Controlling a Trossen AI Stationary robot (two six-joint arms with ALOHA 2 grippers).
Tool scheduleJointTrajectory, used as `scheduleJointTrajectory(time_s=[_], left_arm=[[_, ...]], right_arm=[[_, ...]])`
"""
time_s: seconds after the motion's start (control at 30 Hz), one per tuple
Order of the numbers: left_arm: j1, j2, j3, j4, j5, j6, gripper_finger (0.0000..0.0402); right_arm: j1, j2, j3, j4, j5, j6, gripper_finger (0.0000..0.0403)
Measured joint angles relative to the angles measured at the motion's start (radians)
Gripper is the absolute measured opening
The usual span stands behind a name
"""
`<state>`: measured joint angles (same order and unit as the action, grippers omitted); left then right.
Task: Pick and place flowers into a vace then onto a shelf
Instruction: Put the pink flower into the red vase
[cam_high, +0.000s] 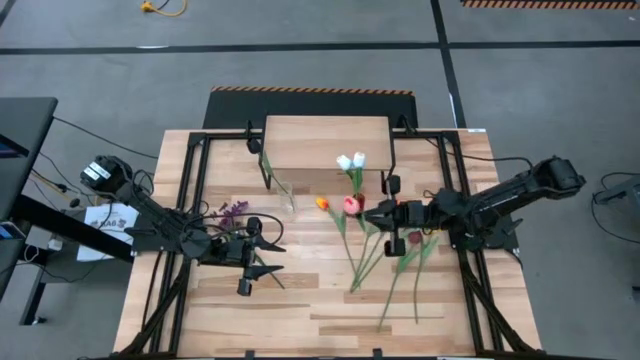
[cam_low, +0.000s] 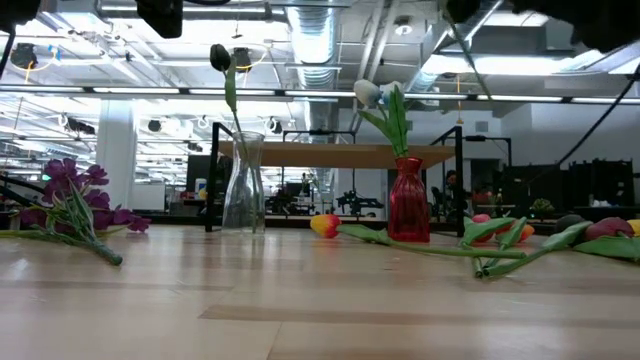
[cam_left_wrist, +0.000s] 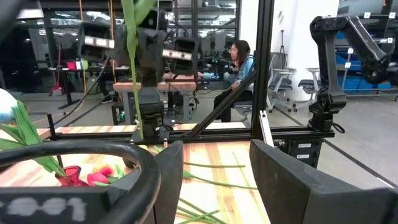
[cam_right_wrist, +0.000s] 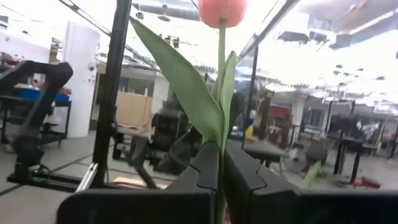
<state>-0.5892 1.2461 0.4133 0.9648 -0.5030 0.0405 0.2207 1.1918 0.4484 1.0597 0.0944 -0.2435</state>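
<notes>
R gripper (cam_high: 368, 212) jaws clenched on pink tulip (cam_high: 352, 205) stem, held upright above red vase (cam_low: 408, 213) w/ white tulips (cam_high: 351, 160), just in front of shelf (cam_high: 327, 142). L gripper (cam_high: 262, 256) jaws released, nothing in them, near purple sprigs (cam_high: 233, 210). Other flowers lie on worktop (cam_high: 300, 310); clear vase (cam_low: 243, 196) holds dark tulip (cam_low: 219, 57).

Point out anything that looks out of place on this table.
Several loose tulips lie flat and crisscrossed on the table instead of standing in a vase, and a purple sprig lies on its side near the left edge. The red vase and clear vase stand upright; nothing looks broken or spilled.
</notes>
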Motion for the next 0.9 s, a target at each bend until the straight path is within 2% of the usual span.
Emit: scheduleJointTrajectory(time_s=[0.13, 0.3, 0.57, 0.9], left_arm=[[0.011, 0.000, 0.000, 0.015, 0.002, 0.027, 0.0174], [0.036, -0.001, 0.000, 0.029, 0.018, 0.009, 0.0174], [0.050, -0.001, 0.000, 0.028, 0.077, 0.002, 0.0174], [0.050, -0.001, 0.000, 0.022, 0.078, 0.002, 0.0174]], right_arm=[[0.011, 0.074, 0.004, 0.006, 0.008, 0.051, 0.0000], [0.045, 0.254, 0.067, 0.090, 0.069, 0.061, 0.0000], [0.079, 0.533, 0.265, 0.205, 0.083, 0.061, 0.0000], [0.089, 0.731, 0.495, 0.200, 0.068, 0.061, 0.0003]])
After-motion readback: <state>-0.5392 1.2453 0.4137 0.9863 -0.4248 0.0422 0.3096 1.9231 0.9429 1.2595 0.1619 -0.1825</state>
